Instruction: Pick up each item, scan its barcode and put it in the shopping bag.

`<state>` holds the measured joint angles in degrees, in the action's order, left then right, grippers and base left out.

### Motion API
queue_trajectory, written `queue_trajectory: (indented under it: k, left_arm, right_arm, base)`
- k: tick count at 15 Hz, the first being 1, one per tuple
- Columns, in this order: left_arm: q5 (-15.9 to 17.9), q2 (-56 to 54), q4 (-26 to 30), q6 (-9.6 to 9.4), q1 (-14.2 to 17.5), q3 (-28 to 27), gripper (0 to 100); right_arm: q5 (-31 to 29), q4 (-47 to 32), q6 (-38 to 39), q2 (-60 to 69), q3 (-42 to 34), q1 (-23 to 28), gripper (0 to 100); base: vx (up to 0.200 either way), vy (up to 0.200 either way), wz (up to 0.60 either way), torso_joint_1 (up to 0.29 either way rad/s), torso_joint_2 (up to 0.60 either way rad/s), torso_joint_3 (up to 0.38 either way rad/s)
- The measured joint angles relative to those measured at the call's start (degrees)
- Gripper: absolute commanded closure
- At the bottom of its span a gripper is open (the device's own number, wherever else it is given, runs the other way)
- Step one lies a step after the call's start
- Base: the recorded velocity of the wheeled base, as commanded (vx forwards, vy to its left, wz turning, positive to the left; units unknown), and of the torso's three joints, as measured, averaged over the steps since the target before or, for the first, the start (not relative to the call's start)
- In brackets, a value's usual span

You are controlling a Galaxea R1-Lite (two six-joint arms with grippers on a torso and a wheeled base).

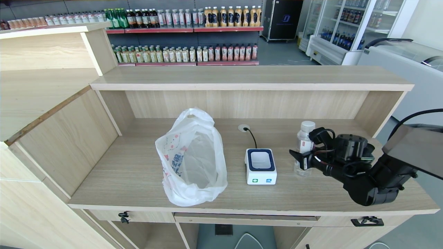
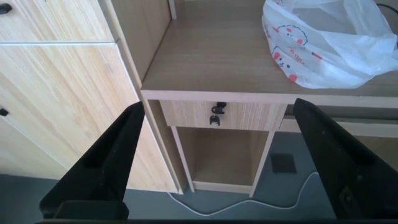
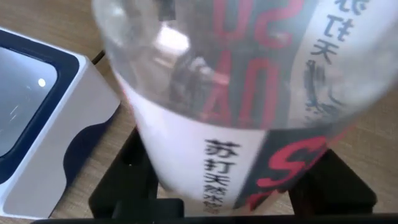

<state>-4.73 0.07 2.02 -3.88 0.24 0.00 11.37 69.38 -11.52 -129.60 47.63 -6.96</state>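
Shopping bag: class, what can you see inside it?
The shopping bag stands open; its mouth shows bare white plastic, no item. Its bottom is hidden by folds.

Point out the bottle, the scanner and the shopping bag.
bottle (image 1: 304, 142), head view, on its label.
scanner (image 1: 260, 159), head view, on its top window.
shopping bag (image 1: 172, 152), head view, on its printed side wall.

head cam down over counter (image 1: 138, 173); l wrist low, shares bag (image 2: 323, 43); r wrist tight on bottle (image 3: 249, 93).
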Motion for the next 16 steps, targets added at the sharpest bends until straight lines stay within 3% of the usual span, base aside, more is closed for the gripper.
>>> queue_trajectory:
  k: [4,9,16]
  left_arm:
    - [0.00,0.00,0.00,0.00,0.00,0.00,0]
    - [0.00,0.00,0.00,0.00,0.00,0.00,0]
    - [0.02,0.00,0.00,0.00,0.00,0.00,0]
  right_arm:
    - [2.01,-1.91,3.58,2.43,-0.11,-0.43,100]
    - [13.75,-9.22,13.32,15.40,-0.50,-1.66,100]
    - [29.54,-36.38,26.93,43.65,3.19,-2.07,100]
  base:
    - [0.000,0.000,0.00,0.000,0.00,0.000]
    - [0.000,0.000,0.00,0.000,0.00,0.000]
    - [0.000,0.000,0.00,0.000,0.00,0.000]
